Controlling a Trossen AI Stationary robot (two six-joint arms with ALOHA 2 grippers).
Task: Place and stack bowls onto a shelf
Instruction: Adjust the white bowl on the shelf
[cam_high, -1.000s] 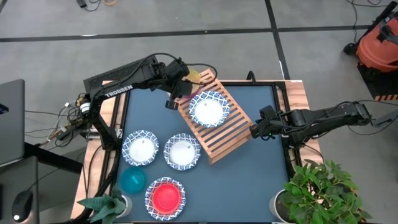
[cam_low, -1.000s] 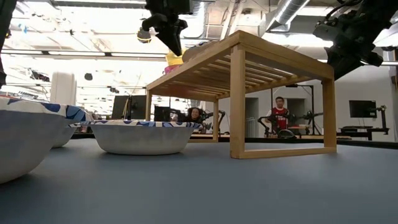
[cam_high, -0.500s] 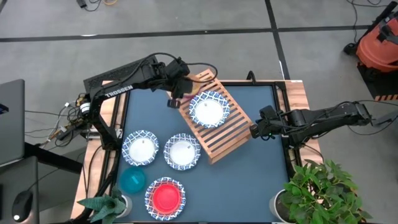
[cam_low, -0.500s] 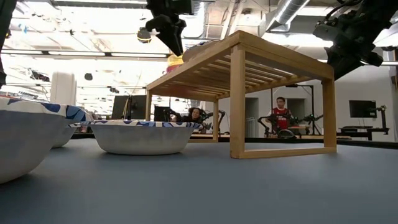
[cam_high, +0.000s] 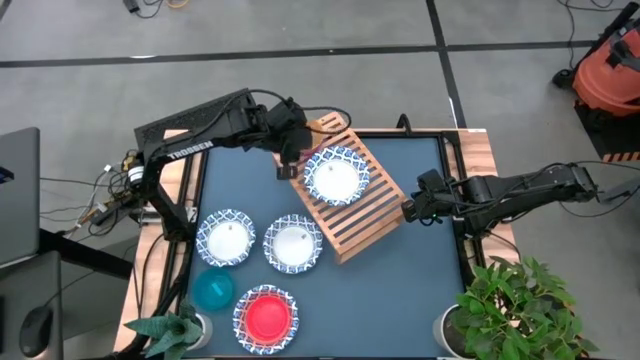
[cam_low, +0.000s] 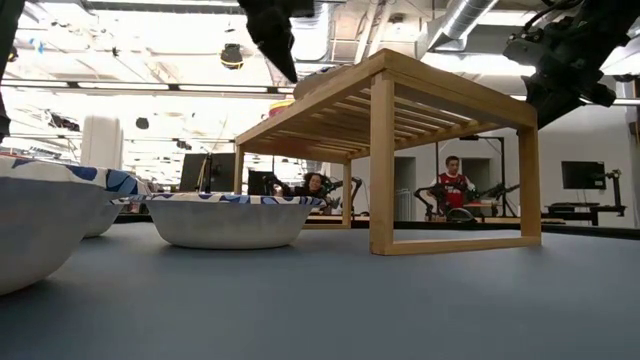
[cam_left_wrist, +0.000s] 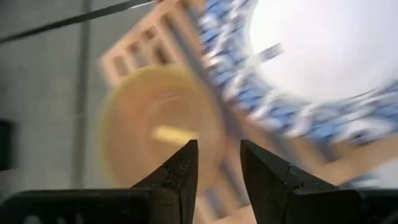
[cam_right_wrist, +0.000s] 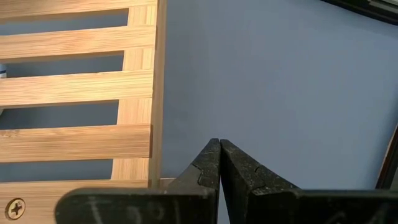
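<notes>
Bowls sit in two groups: one blue-rimmed white dish (cam_high: 336, 176) on the slatted shelf (cam_high: 370, 220) at counter (cam_high: 420, 290) centre, a yellow bowl (cam_left_wrist: 158, 137) on the shelf's 11 o'clock corner, and at 7 o'clock two more blue-rimmed dishes (cam_high: 226, 238) (cam_high: 293, 243), a teal bowl (cam_high: 212, 291) and a red bowl (cam_high: 266, 316) inside a fourth dish. Left gripper (cam_high: 291, 160) hovers over the shelf's 10 o'clock edge, jaws apart and empty above the yellow bowl. Right gripper (cam_high: 414, 209) waits at 3 o'clock beside the shelf, jaws together.
</notes>
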